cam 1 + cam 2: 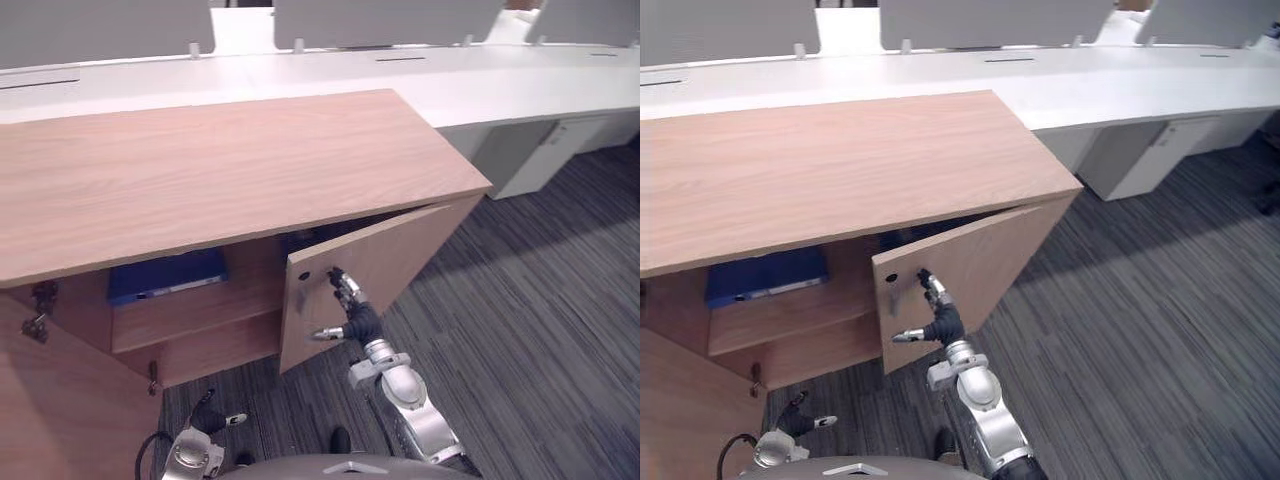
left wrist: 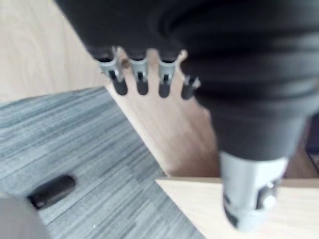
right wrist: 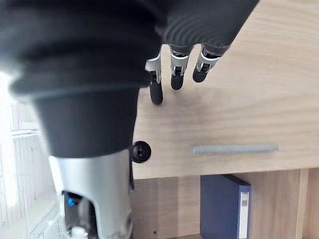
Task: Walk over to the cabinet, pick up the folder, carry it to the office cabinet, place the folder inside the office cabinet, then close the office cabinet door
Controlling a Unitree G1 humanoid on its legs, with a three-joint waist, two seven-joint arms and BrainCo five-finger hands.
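Cabinet (image 1: 230, 170): on the floor (image 1: 540, 330), in front of a long desk (image 1: 450, 80).
Inside, on a shelf (image 1: 190, 312): folder (image 1: 165, 275), towards the left.
Right door (image 1: 400, 255): ajar, to the right of the folder; right hand (image 1: 355, 312) rests against its outer face.
Left door (image 1: 60, 410): swung open at near left.
Left hand (image 1: 208, 418): low, before the cabinet.

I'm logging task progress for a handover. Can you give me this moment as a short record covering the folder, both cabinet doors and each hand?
Blue folder: on the shelf inside the office cabinet
Right door: partly open
Left door: swung wide open
Right hand: straight fingers against the right door's outer face, holding nothing
Left hand: low by the left door, fingers relaxed, empty
Step left: closing the cabinet
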